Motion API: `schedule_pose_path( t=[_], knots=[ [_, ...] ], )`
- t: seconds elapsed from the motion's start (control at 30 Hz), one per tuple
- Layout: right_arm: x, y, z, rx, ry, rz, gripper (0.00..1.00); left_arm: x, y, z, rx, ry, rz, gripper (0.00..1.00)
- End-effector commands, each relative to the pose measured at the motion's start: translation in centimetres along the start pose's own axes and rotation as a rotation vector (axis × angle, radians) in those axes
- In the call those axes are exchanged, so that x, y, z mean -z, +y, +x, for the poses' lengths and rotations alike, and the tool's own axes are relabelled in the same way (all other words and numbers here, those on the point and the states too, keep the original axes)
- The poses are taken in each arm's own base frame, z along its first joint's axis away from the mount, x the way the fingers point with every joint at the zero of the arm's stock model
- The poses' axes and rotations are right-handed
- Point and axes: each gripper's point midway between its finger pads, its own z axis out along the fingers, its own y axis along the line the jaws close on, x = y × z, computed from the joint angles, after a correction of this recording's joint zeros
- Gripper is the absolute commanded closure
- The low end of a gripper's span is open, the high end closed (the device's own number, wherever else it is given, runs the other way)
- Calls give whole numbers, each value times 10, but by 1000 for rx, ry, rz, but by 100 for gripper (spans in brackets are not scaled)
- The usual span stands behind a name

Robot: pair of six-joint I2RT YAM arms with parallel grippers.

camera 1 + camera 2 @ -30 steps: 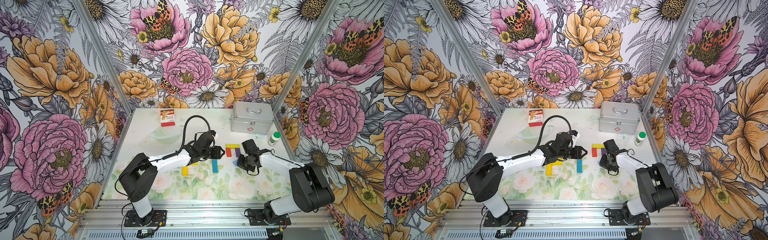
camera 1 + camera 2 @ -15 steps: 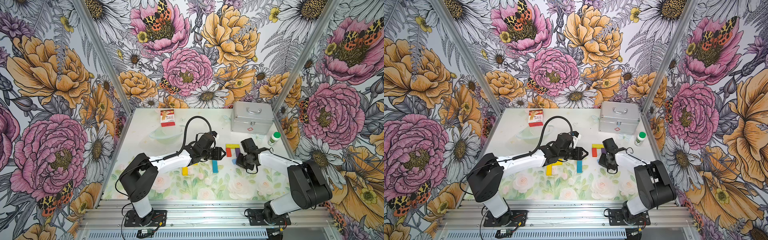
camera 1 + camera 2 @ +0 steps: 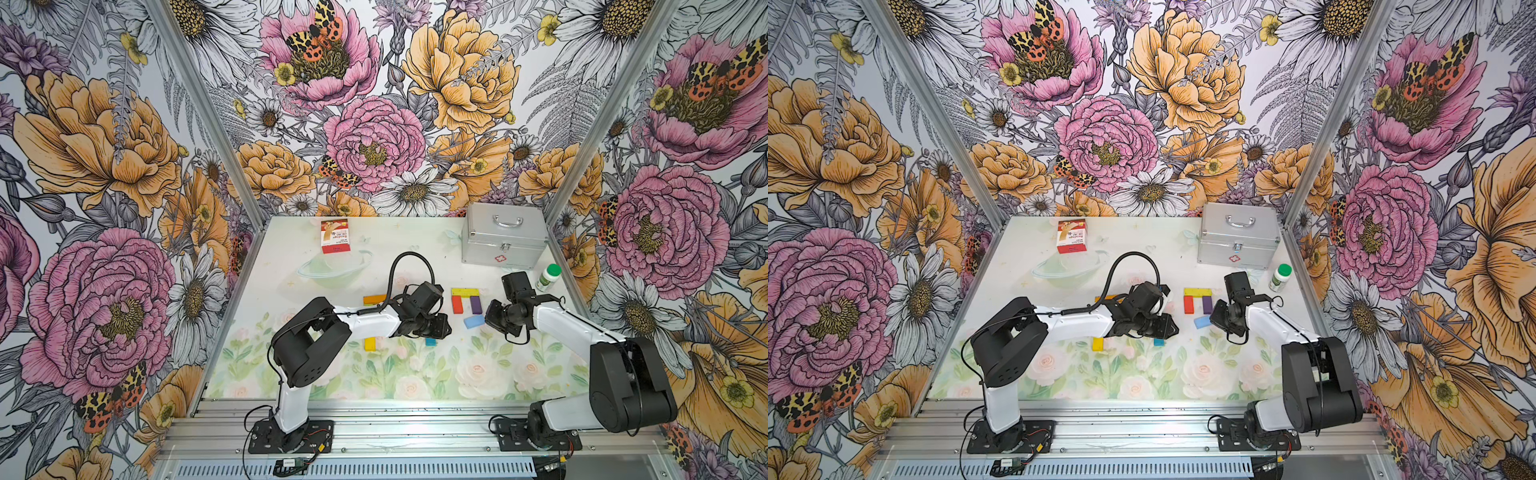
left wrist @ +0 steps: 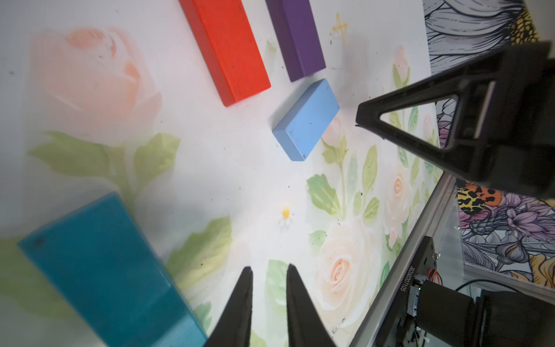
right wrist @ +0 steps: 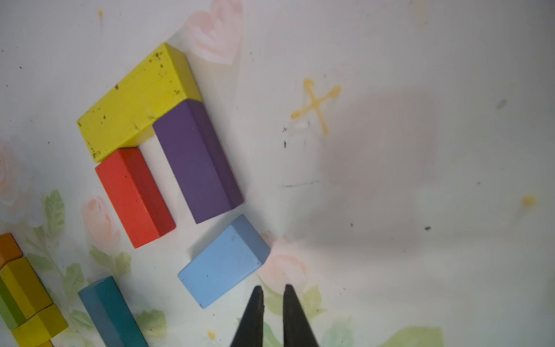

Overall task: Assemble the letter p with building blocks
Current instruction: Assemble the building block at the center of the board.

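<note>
A yellow block (image 5: 135,102) caps a red block (image 5: 132,195) and a purple block (image 5: 195,162), with a gap between those two. A light blue block (image 5: 222,261) lies askew just below the purple one. My right gripper (image 5: 272,288) hovers beside its corner, jaws nearly together and empty. My left gripper (image 4: 268,269) is also nearly shut on nothing, next to a teal block (image 4: 105,276). In a top view the left gripper (image 3: 440,328) covers most of the teal block (image 3: 430,341). A second yellow block (image 3: 369,343) and an orange block (image 3: 374,299) lie by the left arm.
At the back right stands a silver case (image 3: 505,239), with a white bottle with a green cap (image 3: 548,276) beside it. A red-and-white card box (image 3: 335,236) and a clear bowl (image 3: 334,270) sit at the back left. The right gripper's finger (image 4: 369,118) is close to the light blue block.
The left gripper's jaws have closed and it has swung toward the near side, over the teal block. The right gripper has drawn back slightly to the right, uncovering the light blue block.
</note>
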Motion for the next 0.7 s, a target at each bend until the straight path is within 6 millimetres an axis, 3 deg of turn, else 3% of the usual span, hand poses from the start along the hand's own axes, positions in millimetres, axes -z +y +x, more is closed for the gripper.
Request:
schedule_pose_path(
  t=[0.0, 0.3, 0.67],
  knots=[
    [1, 2, -12, 46, 5, -15, 84, -5, -12, -7, -12, -22, -4, 84],
    [-5, -1, -28, 72, 14, -25, 84, -25, -4, -10, 22, -16, -78, 99],
    [-18, 7, -29, 93, 76, -77, 85, -42, 0, -15, 53, -23, -103, 100]
  ],
)
